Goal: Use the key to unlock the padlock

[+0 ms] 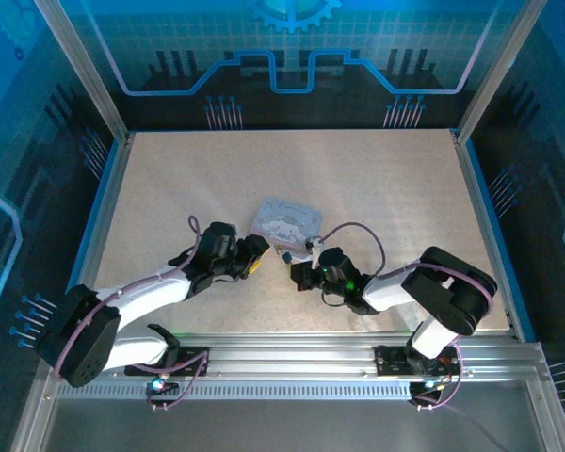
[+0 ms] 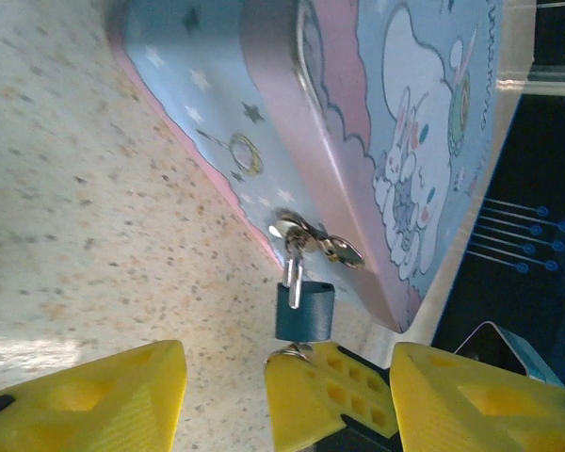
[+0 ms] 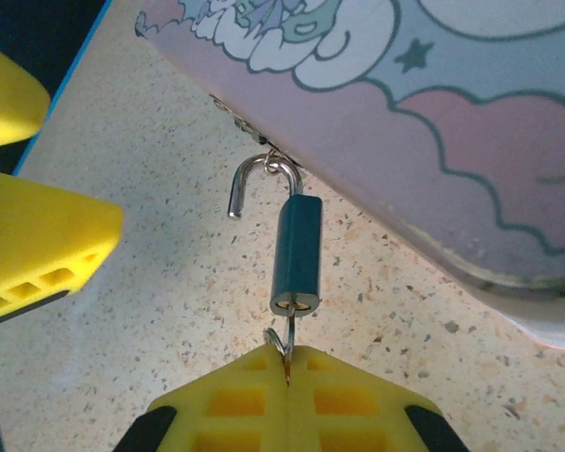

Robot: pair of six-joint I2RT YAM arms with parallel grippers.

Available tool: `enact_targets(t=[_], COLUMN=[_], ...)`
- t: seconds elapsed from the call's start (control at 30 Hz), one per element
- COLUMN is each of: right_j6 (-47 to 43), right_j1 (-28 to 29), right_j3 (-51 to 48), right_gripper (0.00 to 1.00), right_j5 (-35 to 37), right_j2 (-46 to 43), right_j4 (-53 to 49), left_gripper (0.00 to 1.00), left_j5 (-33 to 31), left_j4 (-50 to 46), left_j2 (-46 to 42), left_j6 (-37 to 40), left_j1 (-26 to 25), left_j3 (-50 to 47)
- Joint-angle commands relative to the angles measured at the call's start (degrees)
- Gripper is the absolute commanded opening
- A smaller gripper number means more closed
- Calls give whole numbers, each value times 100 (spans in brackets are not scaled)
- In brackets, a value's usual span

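Now, from the left: left gripper [image 1: 261, 254] with jaws spread and gripping nothing, just beside the padlock [image 3: 297, 252], its shackle [image 3: 236, 194] swung open yet hooked to the edge of the tin [image 3: 471, 141], then the key [image 3: 288, 335] seated in the padlock's base and pinched in the closed right gripper [image 3: 287, 372].

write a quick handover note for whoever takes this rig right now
Left end effector: open, beside the padlock, holding nothing.
Right end effector: shut on the key, which sits in the padlock's underside.
Padlock: hangs from the hasp of the tin; shackle sprung, one end free.
Done: unlocked, by the look of it.
To do: probably just release the key and back off.
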Motion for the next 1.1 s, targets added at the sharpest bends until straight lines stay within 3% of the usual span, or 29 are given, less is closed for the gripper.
enact_targets(t=[0.0,0.3,0.43,0.63,1.07], right_j6=[514,756,721,652,153], right_j1=[-118,-251,-259,-305,-398], right_j3=[-127,-134,-151,-226,-363], right_gripper=[0,0,8,15,34], right_j5=[-234,-478,-425,-379,-192], right_j2=[207,643,659,543,-492], right_j4=[435,808,793,716,-74], left_gripper=[62,68,71,75,76], left_j5=[-216,-190,-79,194,865], left_j4=[-788,-1502,-1542,-1913,-2290], left_j2=[-303,-689,-632,-75,1510], left_j6=[524,1193,1583,2388,3343], left_j1=[172,734,923,1197,1451], left_j3=[173,368,510,1095,2525])
